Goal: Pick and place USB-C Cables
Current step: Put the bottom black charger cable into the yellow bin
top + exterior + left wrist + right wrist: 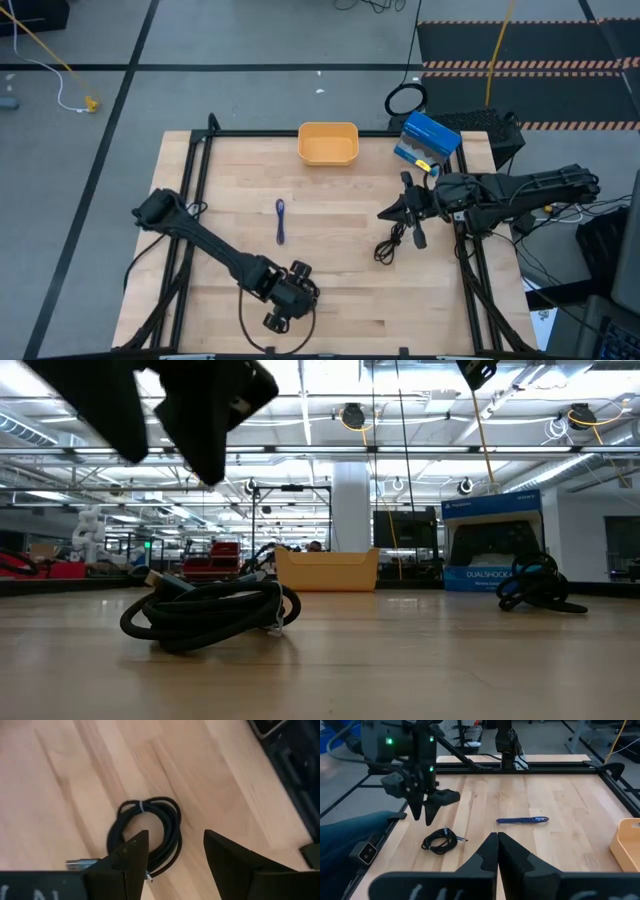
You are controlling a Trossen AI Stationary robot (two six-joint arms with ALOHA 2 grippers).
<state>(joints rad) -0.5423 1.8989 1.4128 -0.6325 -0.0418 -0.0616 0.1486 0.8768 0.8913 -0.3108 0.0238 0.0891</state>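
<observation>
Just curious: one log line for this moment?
left end effector: open, above black coil | right end effector: shut, empty

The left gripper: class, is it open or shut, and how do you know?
Open. In the left wrist view the left gripper shows bare table between its two fingers, above a coiled black cable it does not hold.

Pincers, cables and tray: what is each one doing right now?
left pincer: open, holding nothing, hovering over the coiled black cable.
right pincer: shut, holding nothing.
coiled black cable: lying on the table, not gripped.
other black cable: lying on the table near the right pincer, not gripped.
purple-blue cable: lying straight mid-table, untouched.
yellow tray: empty.
</observation>
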